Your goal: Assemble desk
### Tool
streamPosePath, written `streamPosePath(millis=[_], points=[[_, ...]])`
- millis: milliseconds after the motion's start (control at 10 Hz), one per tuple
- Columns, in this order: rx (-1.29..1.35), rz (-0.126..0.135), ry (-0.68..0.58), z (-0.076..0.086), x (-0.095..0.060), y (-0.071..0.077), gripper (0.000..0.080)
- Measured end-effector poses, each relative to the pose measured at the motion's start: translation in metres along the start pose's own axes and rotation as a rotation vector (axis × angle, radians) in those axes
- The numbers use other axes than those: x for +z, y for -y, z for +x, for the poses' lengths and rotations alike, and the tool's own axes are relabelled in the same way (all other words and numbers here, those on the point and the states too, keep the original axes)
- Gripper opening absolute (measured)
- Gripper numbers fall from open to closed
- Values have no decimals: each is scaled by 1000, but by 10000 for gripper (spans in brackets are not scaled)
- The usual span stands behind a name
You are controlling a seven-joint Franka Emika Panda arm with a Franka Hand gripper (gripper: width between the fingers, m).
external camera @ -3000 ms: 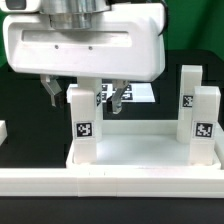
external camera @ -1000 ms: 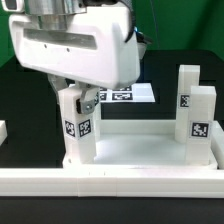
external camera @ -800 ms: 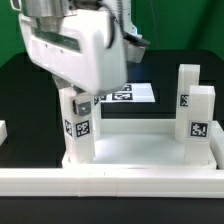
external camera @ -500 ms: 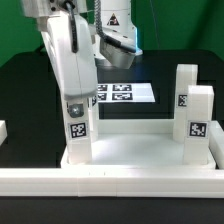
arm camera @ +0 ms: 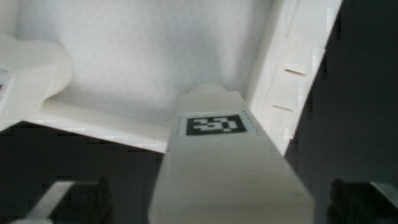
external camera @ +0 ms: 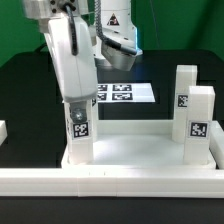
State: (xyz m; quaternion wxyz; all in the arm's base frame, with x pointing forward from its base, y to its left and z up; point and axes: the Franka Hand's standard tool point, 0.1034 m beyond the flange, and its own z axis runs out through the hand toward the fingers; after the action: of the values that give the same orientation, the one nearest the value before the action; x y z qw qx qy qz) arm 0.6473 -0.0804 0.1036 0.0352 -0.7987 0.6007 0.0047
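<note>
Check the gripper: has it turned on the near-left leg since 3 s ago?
Yes. The gripper has rotated about the leg; against the marker board, its broad face now shows edge-on.

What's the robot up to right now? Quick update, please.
Pincer open around front-left leg, standing upright on desk top. Four legs standing. Nothing blocking.
</note>
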Motion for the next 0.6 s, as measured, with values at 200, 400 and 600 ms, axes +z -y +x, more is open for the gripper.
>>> streamPosePath(millis=[200,400,600], points=[[-243,0,-2,0,-1,1,648],[-456,-1,-3,0,-2,1,648],[-628,-5,-7,0,-2,0,649]])
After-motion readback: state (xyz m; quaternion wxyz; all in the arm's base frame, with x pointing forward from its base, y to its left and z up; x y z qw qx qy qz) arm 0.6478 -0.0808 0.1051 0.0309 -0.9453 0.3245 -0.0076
